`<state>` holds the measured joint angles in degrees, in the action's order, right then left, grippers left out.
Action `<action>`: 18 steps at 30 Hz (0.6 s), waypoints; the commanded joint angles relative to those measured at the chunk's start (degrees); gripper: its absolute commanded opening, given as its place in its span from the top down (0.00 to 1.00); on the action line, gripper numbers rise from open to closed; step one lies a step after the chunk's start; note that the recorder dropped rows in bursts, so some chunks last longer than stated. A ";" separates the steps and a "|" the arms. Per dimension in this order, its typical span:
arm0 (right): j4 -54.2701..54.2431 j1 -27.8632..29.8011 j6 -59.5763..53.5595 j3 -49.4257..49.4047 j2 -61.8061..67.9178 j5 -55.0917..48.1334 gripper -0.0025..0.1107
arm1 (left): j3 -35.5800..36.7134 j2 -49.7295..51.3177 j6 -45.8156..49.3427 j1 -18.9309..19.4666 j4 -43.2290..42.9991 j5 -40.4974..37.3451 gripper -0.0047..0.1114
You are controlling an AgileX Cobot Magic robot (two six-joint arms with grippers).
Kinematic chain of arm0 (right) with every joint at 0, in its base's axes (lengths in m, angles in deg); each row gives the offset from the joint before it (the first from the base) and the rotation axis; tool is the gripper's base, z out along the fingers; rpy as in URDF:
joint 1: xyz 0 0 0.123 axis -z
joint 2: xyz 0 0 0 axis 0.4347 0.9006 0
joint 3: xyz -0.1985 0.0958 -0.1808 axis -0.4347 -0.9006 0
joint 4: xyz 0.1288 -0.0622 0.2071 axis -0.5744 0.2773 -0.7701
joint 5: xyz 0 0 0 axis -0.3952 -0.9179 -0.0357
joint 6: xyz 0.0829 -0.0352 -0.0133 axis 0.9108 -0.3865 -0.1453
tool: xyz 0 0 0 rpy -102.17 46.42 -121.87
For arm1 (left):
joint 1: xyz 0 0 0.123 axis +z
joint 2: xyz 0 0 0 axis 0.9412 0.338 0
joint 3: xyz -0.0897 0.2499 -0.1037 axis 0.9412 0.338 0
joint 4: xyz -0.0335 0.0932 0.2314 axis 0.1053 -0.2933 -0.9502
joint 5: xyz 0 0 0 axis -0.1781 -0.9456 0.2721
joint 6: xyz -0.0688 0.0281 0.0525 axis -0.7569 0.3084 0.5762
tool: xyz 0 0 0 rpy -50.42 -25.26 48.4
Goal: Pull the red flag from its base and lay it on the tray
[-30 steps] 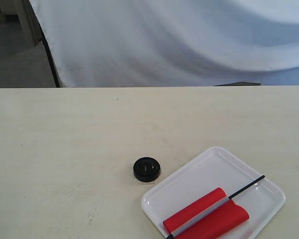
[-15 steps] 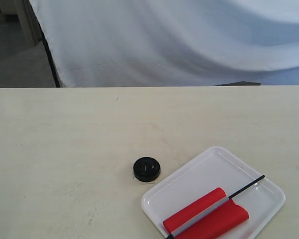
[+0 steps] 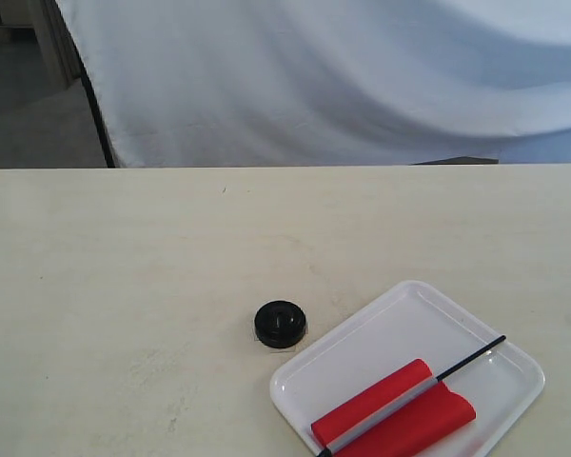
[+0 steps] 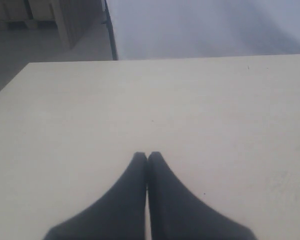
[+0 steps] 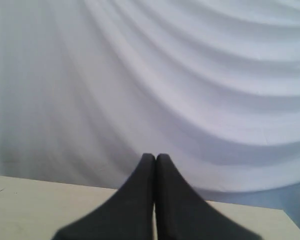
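The red flag (image 3: 400,414) lies flat on the white tray (image 3: 400,319) at the front right of the table, its black stick pointing toward the tray's far right corner. To the tray's left, the round black base (image 3: 280,323) rests on the table by itself, hole empty. Neither arm shows in the exterior view. My left gripper (image 4: 147,156) is shut with nothing between its fingers, over bare table. Fingers pressed together on nothing, my right gripper (image 5: 155,157) faces the white cloth. Neither wrist view shows the flag, base or tray.
A white cloth backdrop (image 3: 343,76) hangs behind the table's far edge. A dark stand pole (image 3: 97,119) and grey floor show at the back left. The cream table (image 3: 124,286) stretches wide to the left of the base.
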<state>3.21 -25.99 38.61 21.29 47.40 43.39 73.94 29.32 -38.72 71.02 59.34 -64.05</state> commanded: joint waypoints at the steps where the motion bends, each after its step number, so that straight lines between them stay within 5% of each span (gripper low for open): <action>1: 0.00 0.05 0.16 -9.07 -0.25 12.70 0.98 | 0.09 -0.19 -0.36 -0.16 -0.15 0.26 0.96; 8: 0.00 0.05 -0.81 -19.51 -0.25 30.00 0.98 | 0.09 -0.19 -0.36 -0.16 -0.15 0.26 0.96; 18: 0.00 0.05 -3.05 -19.51 -0.25 6.60 0.98 | 0.09 -0.19 -0.36 -0.16 -0.15 0.26 0.96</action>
<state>3.21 -25.99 35.42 1.98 47.40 55.15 73.94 29.32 -38.72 71.02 59.34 -64.05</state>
